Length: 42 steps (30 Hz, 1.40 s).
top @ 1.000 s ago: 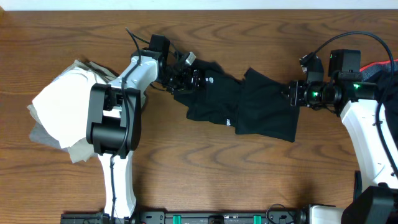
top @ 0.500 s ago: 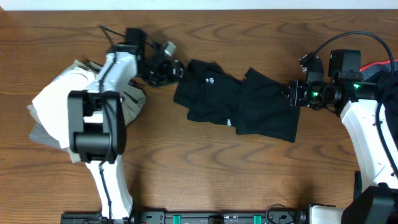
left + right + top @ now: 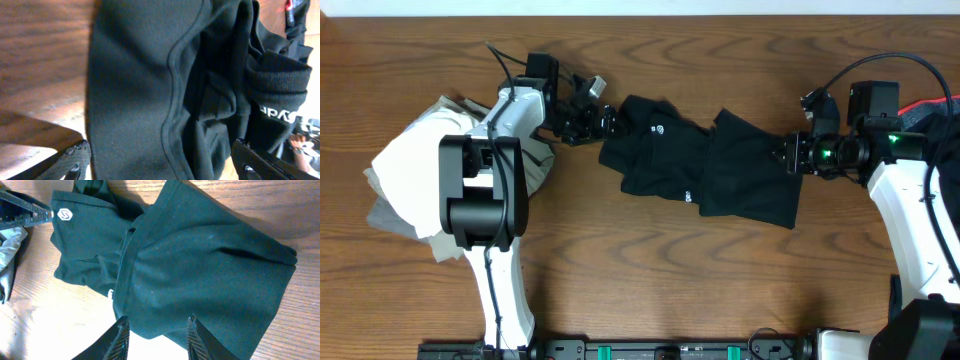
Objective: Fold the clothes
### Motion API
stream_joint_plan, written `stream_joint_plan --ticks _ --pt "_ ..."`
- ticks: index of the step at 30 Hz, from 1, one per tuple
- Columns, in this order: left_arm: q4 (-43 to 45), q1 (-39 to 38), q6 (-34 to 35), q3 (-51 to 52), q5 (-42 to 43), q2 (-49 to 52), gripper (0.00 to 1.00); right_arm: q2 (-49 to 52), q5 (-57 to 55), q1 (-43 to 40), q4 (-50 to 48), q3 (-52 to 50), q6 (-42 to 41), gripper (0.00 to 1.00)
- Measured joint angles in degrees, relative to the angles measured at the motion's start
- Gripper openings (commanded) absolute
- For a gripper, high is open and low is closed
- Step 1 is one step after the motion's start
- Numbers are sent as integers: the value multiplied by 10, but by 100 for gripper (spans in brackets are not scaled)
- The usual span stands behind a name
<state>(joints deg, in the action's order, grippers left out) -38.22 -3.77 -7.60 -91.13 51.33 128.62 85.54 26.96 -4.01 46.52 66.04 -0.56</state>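
A black short-sleeved T-shirt (image 3: 720, 170) lies crumpled across the middle of the table, its small white logo (image 3: 660, 127) facing up. My left gripper (image 3: 592, 120) sits at the shirt's left edge. In the left wrist view its jaws (image 3: 165, 165) stand wide open, with the black fabric (image 3: 140, 90) lying between the two fingers. My right gripper (image 3: 788, 153) is at the shirt's right edge. There its fingers (image 3: 159, 337) stand partly apart over the hem of the shirt (image 3: 200, 265), pinching nothing that I can see.
A pile of folded white and grey clothes (image 3: 410, 185) sits at the left, under the left arm. Another black garment with a red edge (image 3: 935, 110) lies at the far right, behind the right arm. Bare wood lies in front of the shirt.
My left gripper has opened wider and drawn back to the left. The shirt's left end has settled flatter. The right arm has not moved.
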Motion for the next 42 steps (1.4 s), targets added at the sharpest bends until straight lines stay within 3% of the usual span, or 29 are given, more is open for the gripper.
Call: stream_joint_plan --ticks 17,29,33,42 --pt "-21 -61 -17 0 26 3 91 0 0 0 8 0 0 33" --pt "-16 -45 -53 0 164 5 91 0 0 0 8 0 0 31" --pt "-16 -54 -58 0 151 5 91 0 0 0 8 0 0 31" --pt "-5 -105 -17 0 23 5 91 0 0 0 8 0 0 31"
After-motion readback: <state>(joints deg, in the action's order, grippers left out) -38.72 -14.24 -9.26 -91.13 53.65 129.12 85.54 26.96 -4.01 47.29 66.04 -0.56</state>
